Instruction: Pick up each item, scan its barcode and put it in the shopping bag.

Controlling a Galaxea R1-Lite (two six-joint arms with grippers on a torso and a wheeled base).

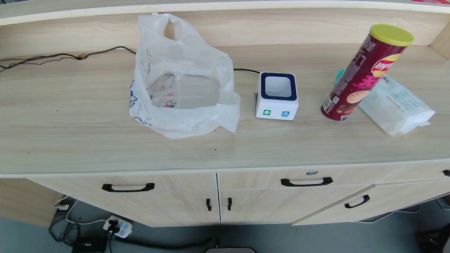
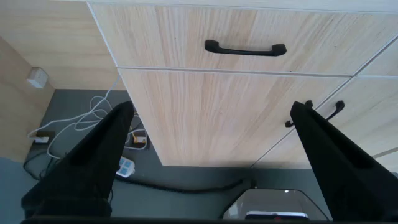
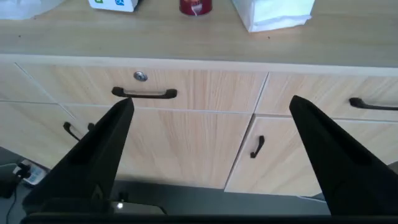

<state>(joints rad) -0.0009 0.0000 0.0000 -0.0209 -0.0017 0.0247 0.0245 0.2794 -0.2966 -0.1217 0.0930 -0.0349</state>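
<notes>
A white plastic shopping bag (image 1: 182, 88) stands open on the wooden counter (image 1: 70, 140), left of centre. To its right sits a small white scanner (image 1: 277, 95) with a dark blue window frame. Further right stands a tall maroon chip can (image 1: 364, 73) with a yellow-green lid, and a white tissue pack (image 1: 395, 105) lies beside it. My left gripper (image 2: 211, 165) hangs open below the counter, facing the cabinet front. My right gripper (image 3: 211, 162) is open too, low in front of the drawers, with the chip can base (image 3: 195, 7), scanner (image 3: 114, 4) and tissue pack (image 3: 273, 12) on the counter beyond.
A black cable (image 1: 63, 56) runs along the counter's back left, and another leads to the scanner. Drawers and doors with black handles (image 1: 306, 182) line the cabinet front. A power strip (image 1: 117, 226) and cords lie on the floor. A raised back ledge (image 1: 225, 21) borders the counter.
</notes>
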